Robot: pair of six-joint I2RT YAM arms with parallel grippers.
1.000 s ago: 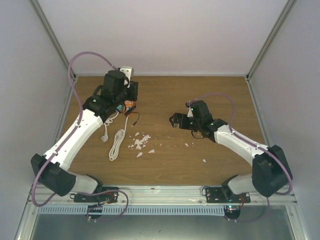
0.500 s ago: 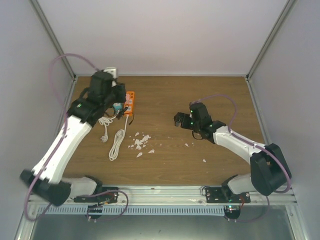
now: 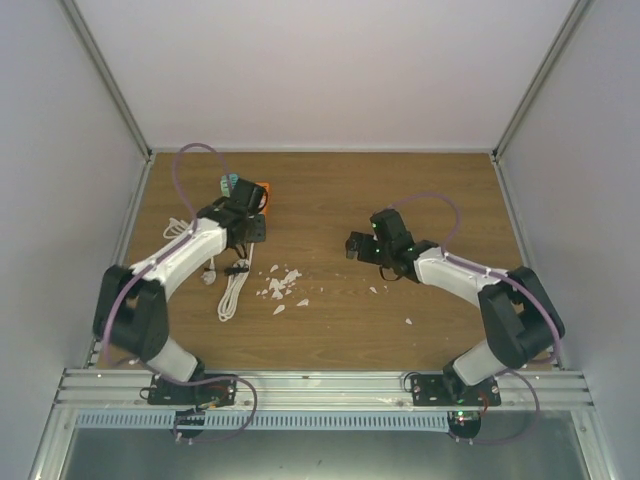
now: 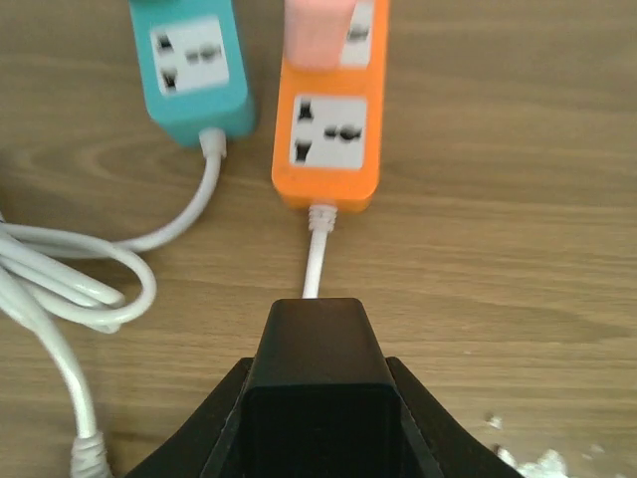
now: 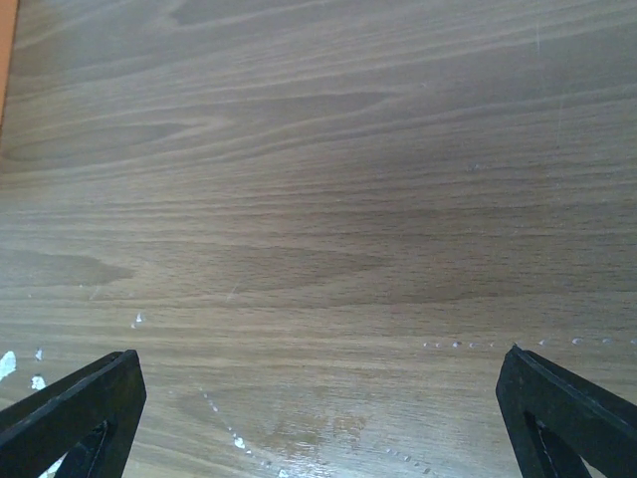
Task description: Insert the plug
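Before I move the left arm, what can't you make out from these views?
- Left wrist: pink plug on orange strip is cut off by the top edge; seating unclear.
- Left wrist: left gripper is a dark mass; grip unclear.
- Top view: orange strip too small, partly behind left arm.

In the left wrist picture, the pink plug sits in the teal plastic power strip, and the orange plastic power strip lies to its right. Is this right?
No. The pink plug sits in the orange plastic power strip, not in the teal plastic power strip. The orange one does lie to the right of the teal one. The left wrist view shows this.
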